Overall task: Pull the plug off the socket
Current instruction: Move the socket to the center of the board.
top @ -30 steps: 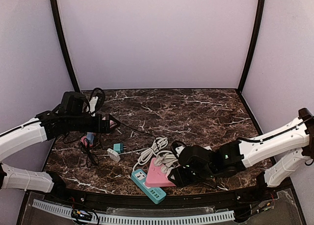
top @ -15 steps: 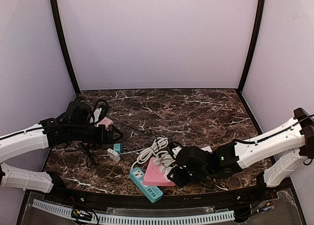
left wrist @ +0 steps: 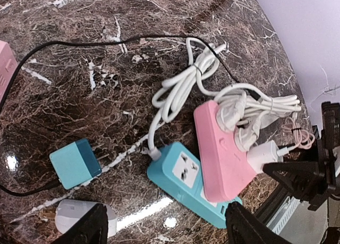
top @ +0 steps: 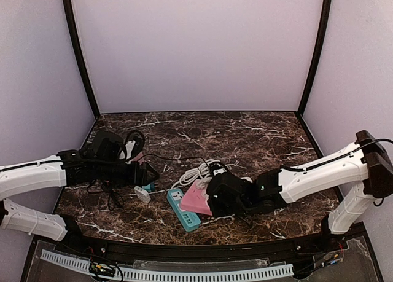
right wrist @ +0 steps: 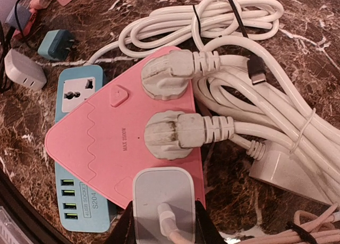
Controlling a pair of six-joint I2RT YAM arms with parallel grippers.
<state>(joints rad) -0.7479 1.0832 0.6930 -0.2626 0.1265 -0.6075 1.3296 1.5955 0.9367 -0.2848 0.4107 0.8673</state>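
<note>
While the right gripper [right wrist: 163, 216] is closed on the white charger plug [right wrist: 162, 193], with its black fingers [right wrist: 126, 230] pressed against both sides of the casing, the plug is seen seated in the pink triangular socket block [right wrist: 122, 148], at the block's six o'clock corner in the right wrist view. A thin white lead [right wrist: 169, 227] is seen leaving the plug between the fingers. Two round white plugs [right wrist: 162, 74] are seated in the same block, at twelve o'clock from the charger. A teal power strip [right wrist: 77, 148] is partly covered by the pink block and is exposed on its nine o'clock side. A bundled white cable [right wrist: 239, 20] is heaped from twelve to three o'clock of the block.

The left gripper [left wrist: 167, 220] is held open, with nothing between its fingers [left wrist: 90, 230], above the marble table [left wrist: 79, 95]. In its wrist view the teal strip is found at twelve o'clock and the pink block at one o'clock. A teal adapter [left wrist: 74, 163] is found at ten o'clock, and a white adapter [left wrist: 79, 217] just beside the left-hand finger.
</note>
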